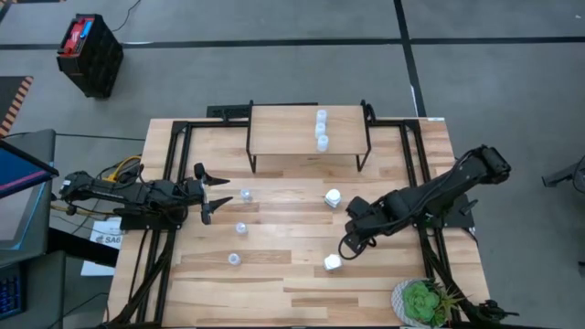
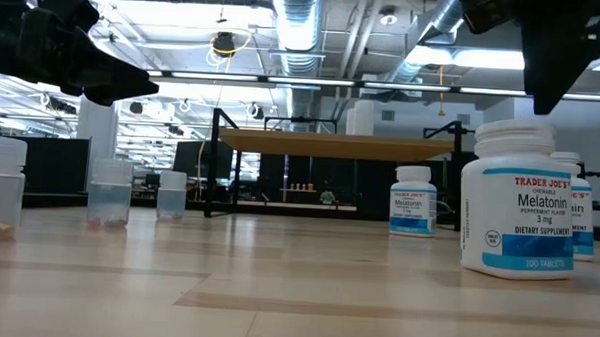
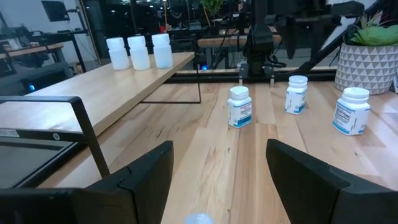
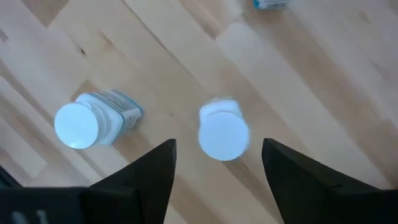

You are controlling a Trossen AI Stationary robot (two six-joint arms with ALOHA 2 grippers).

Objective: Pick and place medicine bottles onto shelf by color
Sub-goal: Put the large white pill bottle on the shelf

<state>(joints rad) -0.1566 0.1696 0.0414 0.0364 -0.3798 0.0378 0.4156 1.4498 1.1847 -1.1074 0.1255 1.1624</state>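
- Counting from the high view, I have three pale-blue bottles [image 1: 321, 128] lined up on the shelf [image 1: 283, 130], so the blue group looks about half done.
- Three more pale-blue bottles [image 1: 241, 228] stand on the table [image 1: 274, 283], just ahead of my left gripper [image 1: 216, 189]; its fingers are spread wide and hold nothing.
- None of the white bottles is on the shelf yet. By my judgement six bottles remain: three blue, three white.
- My right gripper [image 4: 217, 163] hangs above the table with its fingers apart, empty; one white bottle [image 4: 223, 132] sits directly below, between the fingers, and a second white bottle [image 4: 93, 121] lies off to one side of them.
- The third white bottle [image 1: 332, 197] stands between that gripper and the shelf.
- Only the right wrist view tells me the fingers straddle the cap; from above the arm hides that bottle.
- The low view lets me read the Melatonin label on the near white bottle [image 2: 518, 199], which the overhead cannot resolve.
- The left wrist view shows the shelved bottles side on, upright and close together, plus the potted plant [image 3: 367, 56] beyond the white ones.
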